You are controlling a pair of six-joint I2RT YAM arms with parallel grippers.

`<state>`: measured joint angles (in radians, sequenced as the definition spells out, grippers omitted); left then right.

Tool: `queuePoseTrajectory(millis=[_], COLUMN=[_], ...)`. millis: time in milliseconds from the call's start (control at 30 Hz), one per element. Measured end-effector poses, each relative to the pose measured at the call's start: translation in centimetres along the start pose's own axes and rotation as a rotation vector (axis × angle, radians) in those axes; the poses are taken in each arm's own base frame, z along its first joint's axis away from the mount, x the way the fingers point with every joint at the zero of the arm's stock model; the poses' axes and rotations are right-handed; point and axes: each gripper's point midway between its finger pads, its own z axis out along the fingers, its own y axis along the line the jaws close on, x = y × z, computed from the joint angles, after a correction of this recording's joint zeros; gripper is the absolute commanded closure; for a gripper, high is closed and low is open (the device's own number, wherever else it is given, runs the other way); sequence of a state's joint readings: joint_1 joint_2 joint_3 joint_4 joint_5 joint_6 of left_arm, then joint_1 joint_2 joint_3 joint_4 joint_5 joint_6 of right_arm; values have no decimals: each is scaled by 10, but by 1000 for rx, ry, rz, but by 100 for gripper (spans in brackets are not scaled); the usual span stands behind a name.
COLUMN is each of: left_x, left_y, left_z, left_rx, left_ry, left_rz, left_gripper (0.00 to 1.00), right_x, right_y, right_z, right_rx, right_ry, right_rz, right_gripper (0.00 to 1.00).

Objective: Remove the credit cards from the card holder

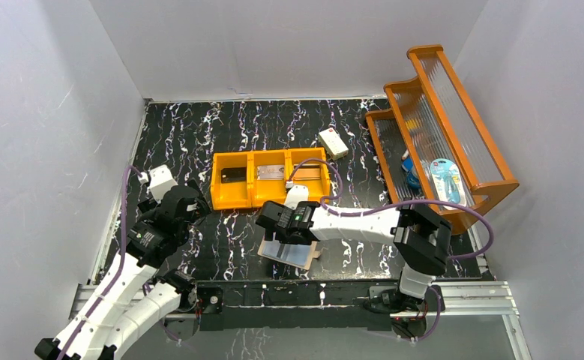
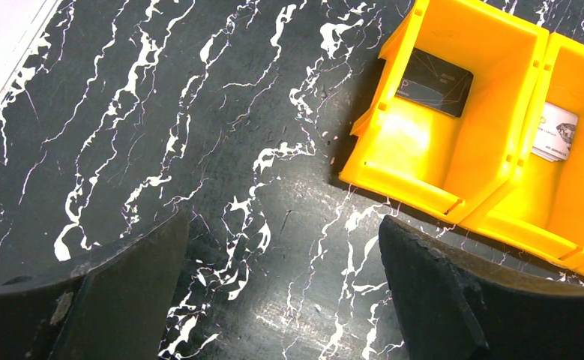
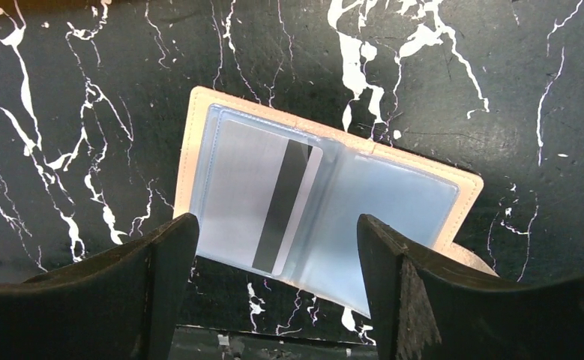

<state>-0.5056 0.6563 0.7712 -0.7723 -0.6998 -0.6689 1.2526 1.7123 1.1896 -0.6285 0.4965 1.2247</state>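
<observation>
So on your black tabletop (image 1: 199, 135) with the white marble veining, you've got an orange three-compartment bin (image 1: 236, 197) sitting about mid-table, long side facing you. Just past its far right corner there's a small white box (image 1: 333, 142), lying at an angle and not touching the bin. Look over to your right and there's a stepped orange rack (image 1: 453, 112) with ribbed clear panels against the wall. Inside it you can see a blue-and-white packaged item (image 1: 446, 178) and a smaller blue thing (image 1: 408, 161) next to it, too small to identify. Plain white walls (image 1: 274, 45) box everything in, and a metal rail (image 1: 468, 296) runs along your near edge.
</observation>
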Motion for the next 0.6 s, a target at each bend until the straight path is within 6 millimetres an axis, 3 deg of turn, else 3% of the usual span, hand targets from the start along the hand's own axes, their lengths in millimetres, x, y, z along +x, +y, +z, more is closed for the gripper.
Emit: queuePoseTrajectory(millis=[333,467,600], left_x=[-1,-1,-1], left_y=[0,0,0], left_z=[-1,-1,-1], left_rx=[2,2,2], left_ry=[-5,-5,-5], left_rz=[-9,-9,-9], left_gripper=[2,2,2], right_x=[8,16,20], right_y=[11,14,12], right_z=[19,29,33], right_rx=[4,20,36], right_ry=[17,42,50], right_rz=[11,5,6], right_gripper=[19,25,37])
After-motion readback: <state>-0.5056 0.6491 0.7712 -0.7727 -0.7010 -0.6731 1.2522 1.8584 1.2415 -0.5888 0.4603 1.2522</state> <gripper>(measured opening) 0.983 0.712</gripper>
